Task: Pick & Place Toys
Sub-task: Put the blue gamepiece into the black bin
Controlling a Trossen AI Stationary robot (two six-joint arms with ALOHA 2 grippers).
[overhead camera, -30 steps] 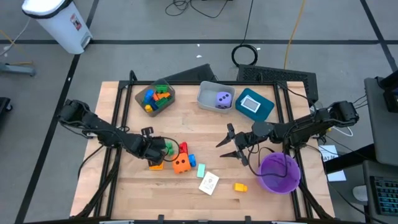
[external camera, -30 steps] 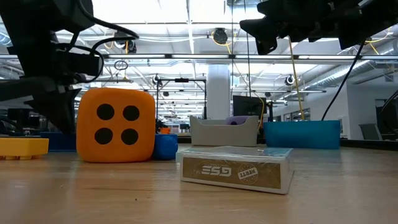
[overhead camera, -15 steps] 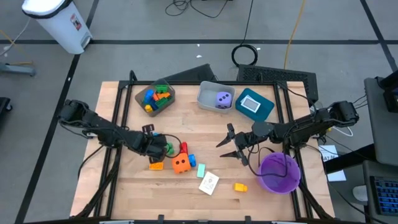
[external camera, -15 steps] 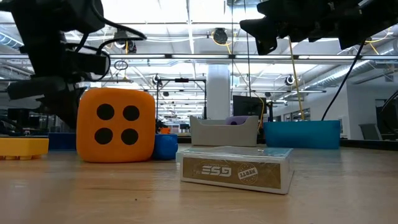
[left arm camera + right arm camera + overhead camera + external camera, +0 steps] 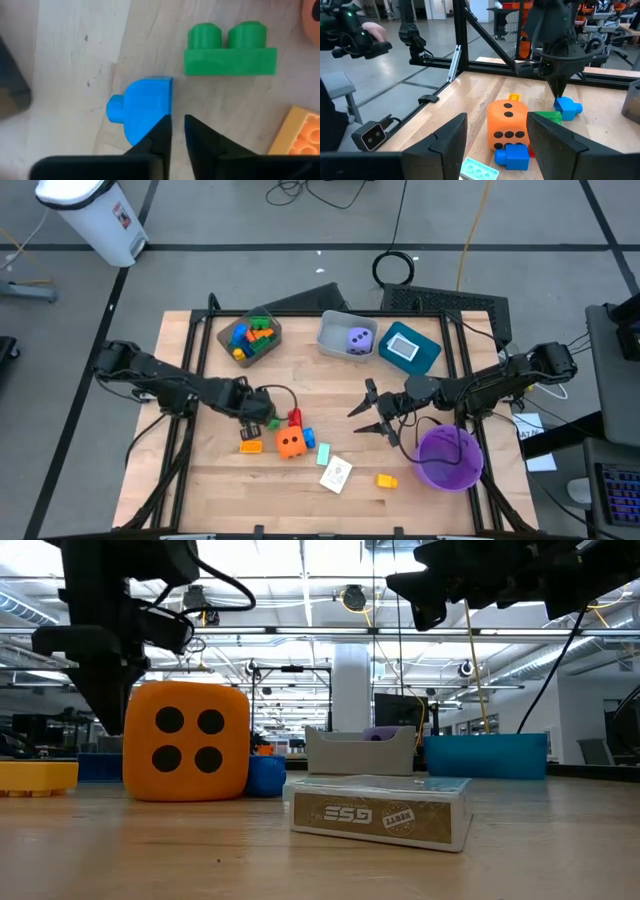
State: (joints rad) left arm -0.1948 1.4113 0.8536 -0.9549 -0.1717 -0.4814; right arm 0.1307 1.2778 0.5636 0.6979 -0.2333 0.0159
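My left gripper [image 5: 177, 122] points down, shut and empty, just above a blue rounded block [image 5: 142, 112] that lies flat on the table. A green two-stud block [image 5: 230, 49] lies beside it, and an orange block [image 5: 250, 446] and the orange dotted die [image 5: 291, 443] lie nearer the front edge. The right wrist view shows the left gripper's tip [image 5: 559, 94] over the blue block [image 5: 567, 107]. My right gripper [image 5: 368, 413] hangs level and open at mid-table, facing the die [image 5: 507, 122].
At the far edge stand a dark grey bin [image 5: 248, 338] of blocks, a grey bin [image 5: 335, 340] with a purple die and a teal bin [image 5: 425, 355] with a card. A purple bowl [image 5: 447, 465] sits front right. A red block [image 5: 295, 417], a teal block [image 5: 323, 451], a card box [image 5: 336, 474] and a yellow block [image 5: 386, 479] lie loose.
My left gripper has risen a little, turning slightly; it stays shut. The toys lie where they were.
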